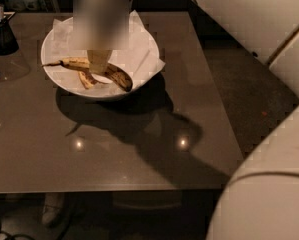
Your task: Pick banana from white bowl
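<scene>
- White, smooth shells of the robot's body [269,194] fill the right side and the lower right corner, in front of the table's near right corner.
- The dark grey-brown glossy table [114,159] carries the arm's shadow and two light spots. Broad open surface lies in front of the bowl and to its right, up to the right edge.
- The white bowl [96,95] stands on the table's far left part, close to the far edge.
- Crumpled white paper [144,59] lines the bowl and pokes over its right rim.
- The gripper [99,63] comes straight down over the bowl's middle, its tip right at the banana. It is holding the banana; whether it is wide or narrow cannot be told.
- A dark wire container [1,34] sits at the far left edge, apart from the bowl.
- The banana [118,76] hangs in the gripper over the bowl, thin stem pointing left, dark tip near the right rim, its middle hidden behind the gripper.
- A shorter, browner banana [85,80] curls just in front of it, to the gripper's left.
</scene>
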